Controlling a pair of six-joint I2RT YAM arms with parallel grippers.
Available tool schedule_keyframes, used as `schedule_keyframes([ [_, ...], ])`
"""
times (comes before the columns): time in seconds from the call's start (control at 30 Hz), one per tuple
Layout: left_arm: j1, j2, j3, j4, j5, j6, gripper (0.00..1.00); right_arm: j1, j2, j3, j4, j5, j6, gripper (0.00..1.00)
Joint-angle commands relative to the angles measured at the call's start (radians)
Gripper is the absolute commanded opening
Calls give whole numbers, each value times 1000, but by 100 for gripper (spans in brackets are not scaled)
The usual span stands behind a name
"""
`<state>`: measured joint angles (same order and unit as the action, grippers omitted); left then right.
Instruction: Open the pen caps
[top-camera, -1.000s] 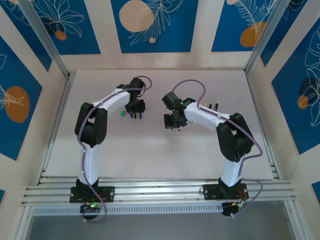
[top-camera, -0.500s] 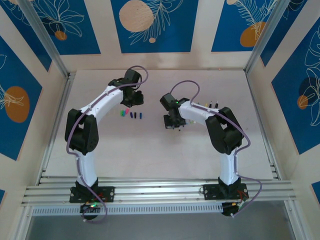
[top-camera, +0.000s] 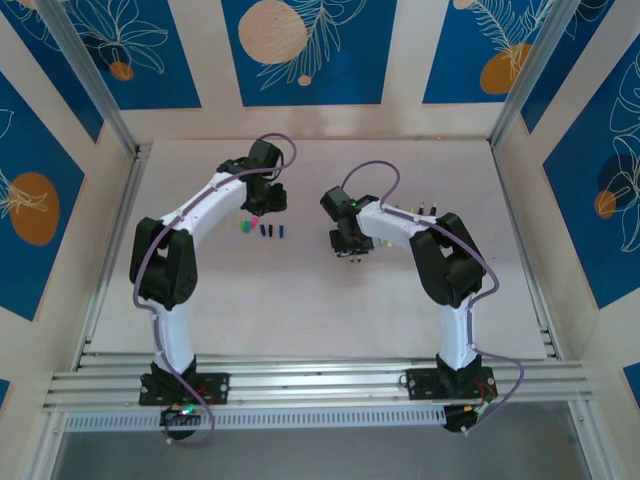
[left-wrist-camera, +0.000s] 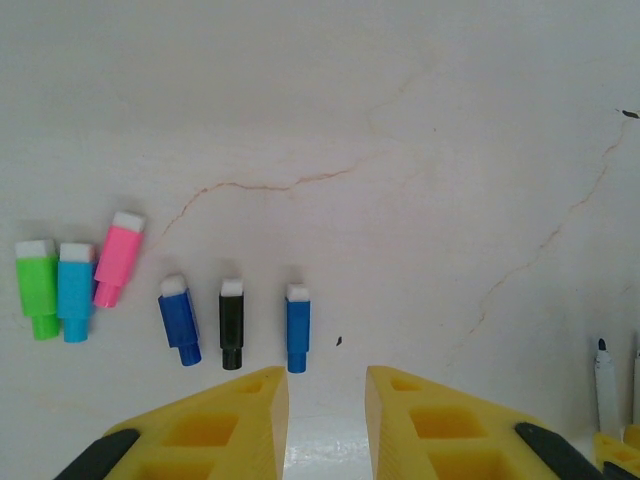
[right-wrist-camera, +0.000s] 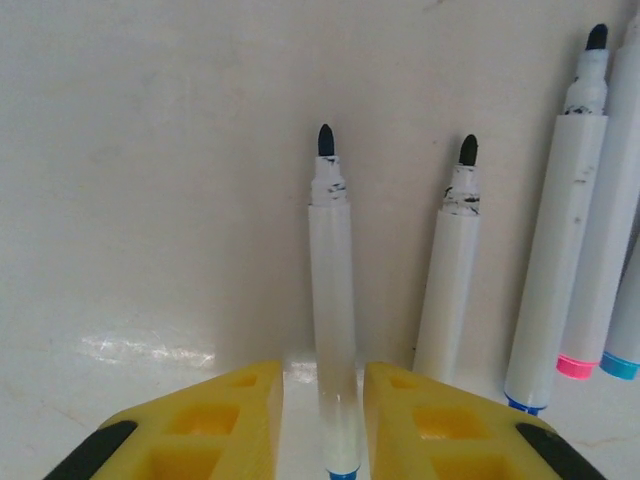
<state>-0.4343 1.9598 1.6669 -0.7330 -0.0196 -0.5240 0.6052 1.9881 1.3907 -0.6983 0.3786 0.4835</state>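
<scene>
Top view: my left arm stretched far over the desk (top-camera: 300, 300), left claw (top-camera: 266, 198) near the pen caps (top-camera: 262, 229); right arm folded, right claw (top-camera: 347, 246) pointing down. Left wrist: claw parted, empty; caps lie lengthwise toward it. Right wrist: claw slightly spread astride one white pen (right-wrist-camera: 333, 300), nib pointing away.

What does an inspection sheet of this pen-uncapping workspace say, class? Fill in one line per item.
Surface: pale table, faint brown cracks.
Job's things: six loose caps roughly in a row; uncapped white pens lying side by side.
Clutter: nothing seen.
Claws: left claw open, empty, beside the caps; right claw open astride the leftmost pen.
Cables: purple cables looped along both arms.
Surroundings: blue floral wall panels, metal rails at near edge.
</scene>
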Motion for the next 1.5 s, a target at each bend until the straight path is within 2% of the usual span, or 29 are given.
schedule_keyframes([
  [0.0, -7, -24, -4, 9, 17, -10, 27, -2, -9, 25, -38, 26, 13, 27],
  [0.13, -6, -32, -9, 13, 17, -14, 27, -1, -46, 26, -54, 43, 21, 28],
  [0.3, -6, -83, -33, 34, -20, -9, 28, 8, -189, -15, -12, 9, 11, 27],
  [0.43, -4, -183, -95, 104, -79, 23, 30, 8, -342, -76, 64, -38, -18, 27],
  [0.53, -1, -283, -183, 213, -107, 52, 37, 2, -448, -114, 106, -71, -55, 28],
  [0.57, 0, -320, -218, 256, -115, 59, 44, 1, -483, -128, 117, -78, -69, 34],
  [0.63, 3, -392, -294, 361, -111, 78, 49, -1, -547, -165, 151, -111, -99, 51],
  [0.73, 4, -488, -394, 488, -131, 106, 57, -1, -630, -232, 208, -140, -127, 83],
  [0.77, 6, -510, -424, 525, -128, 122, 64, -1, -650, -253, 220, -135, -128, 87],
  [0.8, 5, -523, -442, 545, -121, 139, 84, 0, -660, -265, 223, -125, -124, 92],
  [0.83, 5, -535, -460, 563, -115, 156, 100, 1, -671, -278, 228, -114, -123, 95],
  [0.9, 5, -561, -514, 614, -108, 181, 100, 4, -691, -311, 248, -82, -124, 100],
  [1.07, 5, -674, -749, 854, -63, 218, 100, 18, -739, -464, 398, 1, -157, 99],
  [1.17, 4, -761, -921, 1020, -101, 239, 100, 37, -757, -527, 468, 37, -182, 99],
  [1.27, 5, -868, -1086, 1166, -216, 293, 100, 57, -778, -579, 513, 81, -216, 99],
  [1.33, 4, -944, -1157, 1204, -260, 373, 100, 69, -803, -605, 523, 103, -241, 99],
  [1.4, 5, -1012, -1181, 1118, -352, 432, 100, 77, -828, -639, 538, 122, -253, 99],
  [1.47, 6, -1071, -1223, 1043, -494, 478, 100, 79, -849, -683, 560, 120, -273, 99],
])
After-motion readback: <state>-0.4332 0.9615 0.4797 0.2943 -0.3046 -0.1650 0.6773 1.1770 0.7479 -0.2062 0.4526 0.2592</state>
